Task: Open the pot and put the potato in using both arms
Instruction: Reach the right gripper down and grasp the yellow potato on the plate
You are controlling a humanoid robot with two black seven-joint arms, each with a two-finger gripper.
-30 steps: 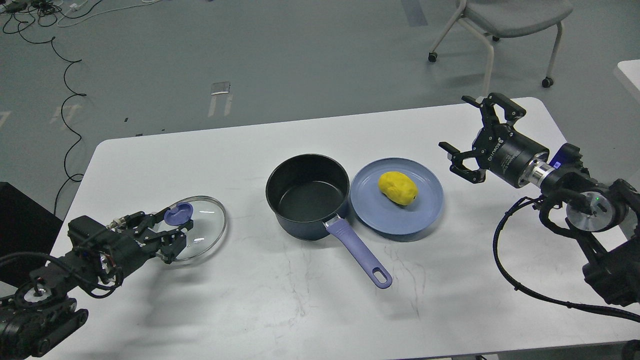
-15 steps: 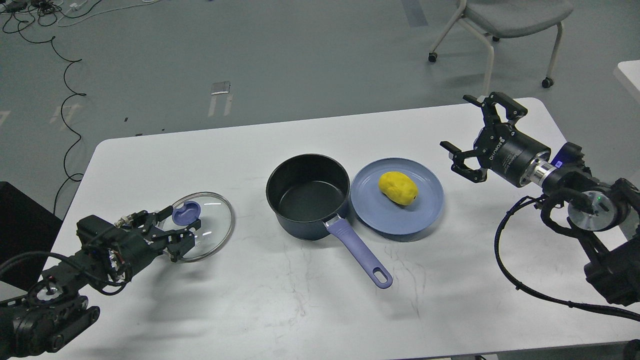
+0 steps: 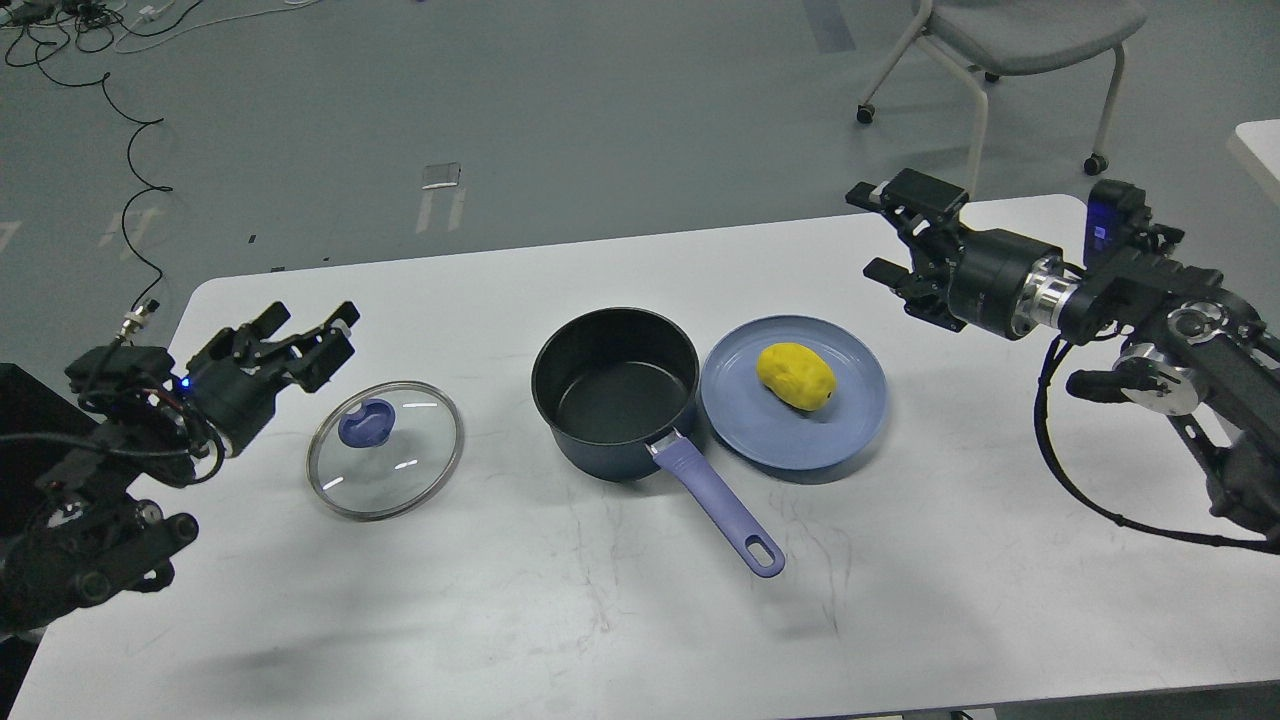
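Observation:
The dark navy pot stands open at the table's middle, empty, its purple handle pointing to the front right. Its glass lid with the purple knob lies flat on the table to the left. The yellow potato lies on a light-blue plate right of the pot. My left gripper is open and empty, raised just left of and above the lid. My right gripper is open and empty, above the table beyond and to the right of the plate.
The white table has rounded corners and a near edge at the bottom. A grey wheeled chair stands on the floor behind the table's right end. Cables lie on the floor at far left.
My left gripper has let go of the lid's knob and risen up and back to the left; the lid now lies flat. My right gripper has rotated and moved up and slightly left.

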